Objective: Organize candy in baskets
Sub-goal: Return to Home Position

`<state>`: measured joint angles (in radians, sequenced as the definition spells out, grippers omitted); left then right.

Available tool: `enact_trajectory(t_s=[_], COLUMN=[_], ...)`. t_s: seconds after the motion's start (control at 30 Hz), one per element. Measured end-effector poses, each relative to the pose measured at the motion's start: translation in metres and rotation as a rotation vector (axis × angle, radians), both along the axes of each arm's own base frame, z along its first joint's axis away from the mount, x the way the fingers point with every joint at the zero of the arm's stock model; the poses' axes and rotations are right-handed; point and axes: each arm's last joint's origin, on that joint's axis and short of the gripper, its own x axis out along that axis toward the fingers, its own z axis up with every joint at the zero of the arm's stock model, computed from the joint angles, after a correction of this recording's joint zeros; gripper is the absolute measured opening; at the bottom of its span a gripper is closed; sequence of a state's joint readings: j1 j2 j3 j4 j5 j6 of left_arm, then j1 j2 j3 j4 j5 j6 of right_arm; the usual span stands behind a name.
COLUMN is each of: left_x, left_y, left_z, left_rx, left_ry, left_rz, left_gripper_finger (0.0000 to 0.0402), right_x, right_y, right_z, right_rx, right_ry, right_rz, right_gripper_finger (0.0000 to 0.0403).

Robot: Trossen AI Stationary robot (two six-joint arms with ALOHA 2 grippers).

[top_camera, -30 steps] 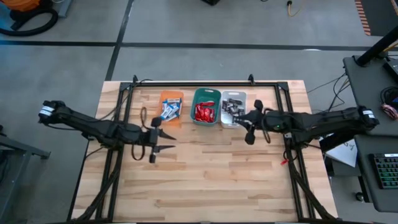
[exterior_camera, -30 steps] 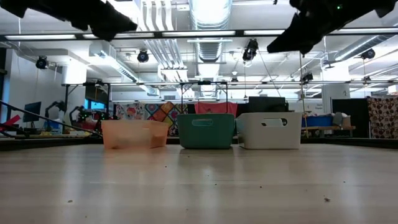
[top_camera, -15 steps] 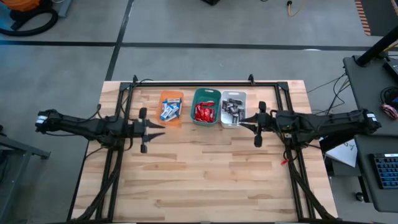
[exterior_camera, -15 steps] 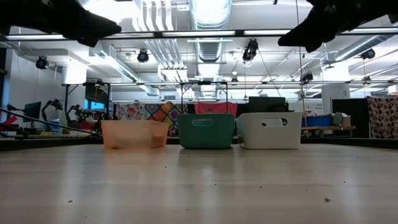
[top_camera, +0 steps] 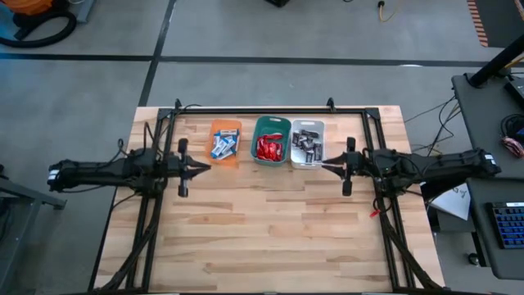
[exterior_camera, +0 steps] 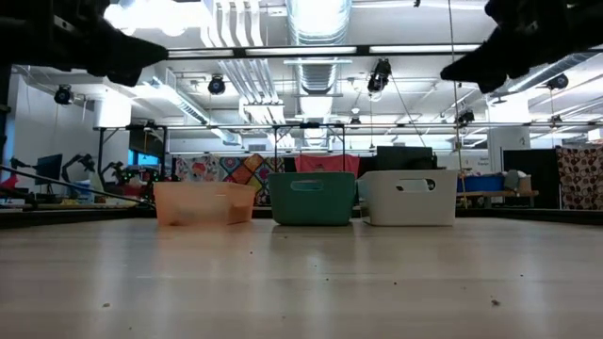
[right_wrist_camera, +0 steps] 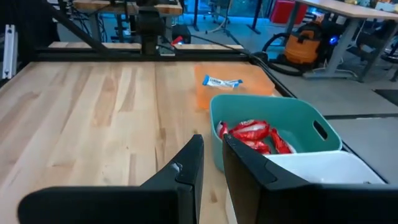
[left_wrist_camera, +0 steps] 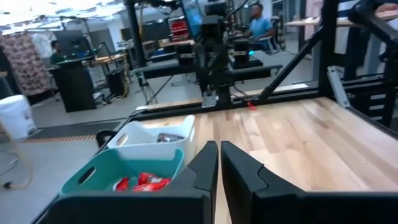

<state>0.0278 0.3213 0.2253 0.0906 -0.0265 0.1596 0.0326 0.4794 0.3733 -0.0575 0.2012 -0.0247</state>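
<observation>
Candy's sorted: blue-and-white bars in the orange bin, red bars in the teal bin, dark bars in the white bin, all in a row near the table's far edge. My left gripper hangs beside the orange bin and my right gripper beside the white one, both with fingers nearly together, empty.

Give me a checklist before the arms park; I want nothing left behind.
1. Left gripper shut, empty: ok.
2. Right gripper shut, empty: ok.
3. Both grippers raised, outside the bins: ok.
4. Blue-and-white candy in orange bin, red candy in teal bin, dark candy in white bin: ok.
5. No loose candy seen on table: ok.
</observation>
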Motion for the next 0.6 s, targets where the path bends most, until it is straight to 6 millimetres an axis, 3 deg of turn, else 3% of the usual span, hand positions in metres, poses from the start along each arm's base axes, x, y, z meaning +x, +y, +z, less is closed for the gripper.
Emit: enact_trajectory(t_s=[0.3, 0.6], left_x=[-0.008, -0.013], left_y=[0.001, 0.001], left_z=[0.001, -0.018], left_rx=[-0.015, -0.029], left_ry=[-0.012, -0.018], left_rz=[-0.039, -0.038], left_gripper_finger=[0.0001, 0.0], right_x=[-0.016, -0.039], right_y=[0.0, -0.001], right_z=[-0.025, -0.022], right_rx=[0.007, -0.001], right_ry=[-0.118, -0.241], right_rz=[0.026, 0.027], right_gripper_finger=[0.0052, 0.0052])
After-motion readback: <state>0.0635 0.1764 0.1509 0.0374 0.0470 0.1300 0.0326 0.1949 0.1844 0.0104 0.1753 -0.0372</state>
